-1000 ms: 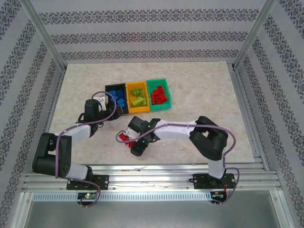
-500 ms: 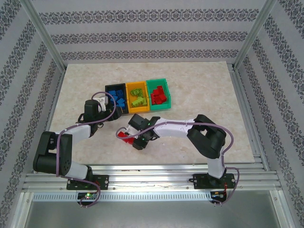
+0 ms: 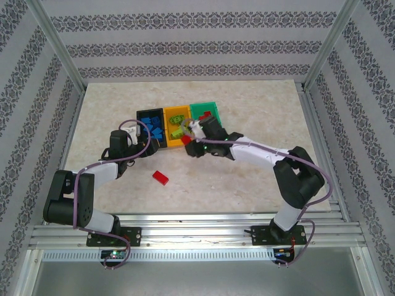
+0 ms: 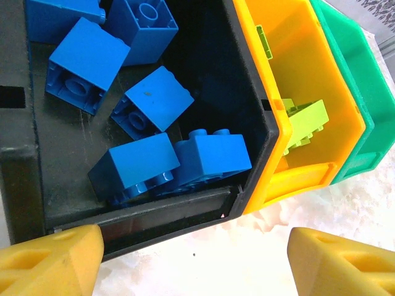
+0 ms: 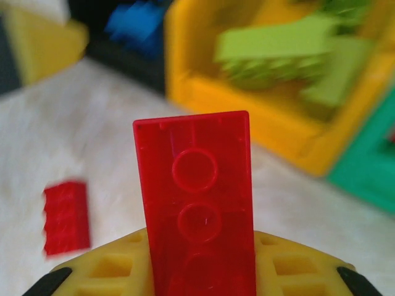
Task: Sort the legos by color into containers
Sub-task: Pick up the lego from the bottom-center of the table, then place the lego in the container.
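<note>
Right gripper (image 3: 189, 138) clamping red brick (image 5: 194, 203), underside showing

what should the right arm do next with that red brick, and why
Probably carry the flat red plastic brick, clamped in the right gripper, rightward over the green plastic bin and release: it now hangs before the orange-yellow bin, which holds lime bricks.

Beige marbled tabletop (image 3: 265, 111); patterned walls (image 3: 185, 46); aluminium frame (image 3: 197, 237).

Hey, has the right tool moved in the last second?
Yes. The right tool, shut on a red lego, went from the loose red lego on the table up and forward to the front wall of the orange-yellow bin.
</note>
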